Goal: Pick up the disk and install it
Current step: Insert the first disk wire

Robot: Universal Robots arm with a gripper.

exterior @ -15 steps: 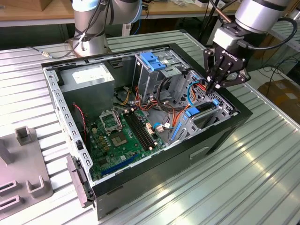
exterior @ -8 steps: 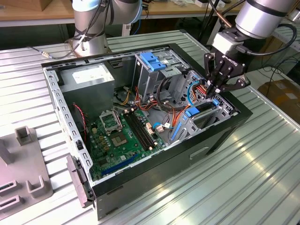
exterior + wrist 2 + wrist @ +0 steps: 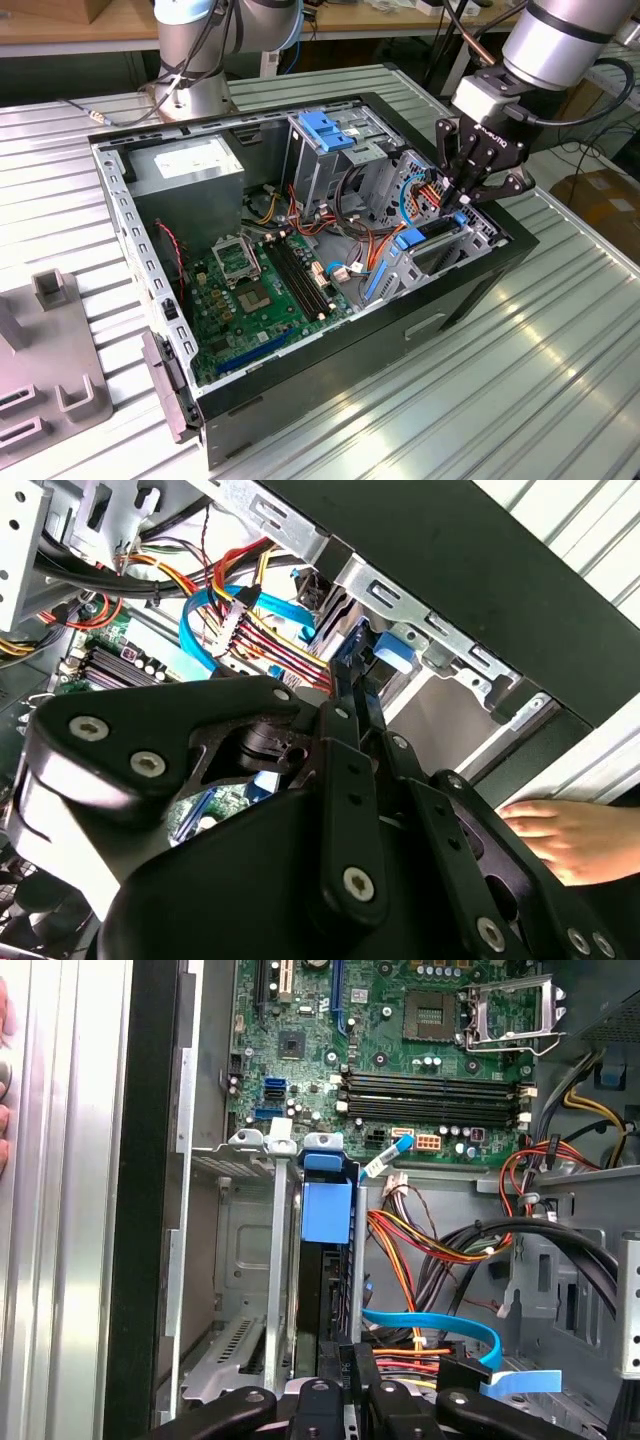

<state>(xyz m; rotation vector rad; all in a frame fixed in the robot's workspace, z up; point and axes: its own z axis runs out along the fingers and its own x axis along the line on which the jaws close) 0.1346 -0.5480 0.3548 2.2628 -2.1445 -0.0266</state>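
First wrist view: the disk [image 3: 326,1260] is gripped edge-on by the gripper [image 3: 345,1385] for sliding into the cage [image 3: 250,1260].

1. An open computer case [image 3: 470,300] lies on a ribbed metal table [image 3: 560,380].
2. A green motherboard [image 3: 260,290] sits inside.
3. Red, orange and yellow wires [image 3: 420,1245] cross a flat blue cable [image 3: 440,1325].
4. Grey fixture blocks [image 3: 50,370] stand nearby.
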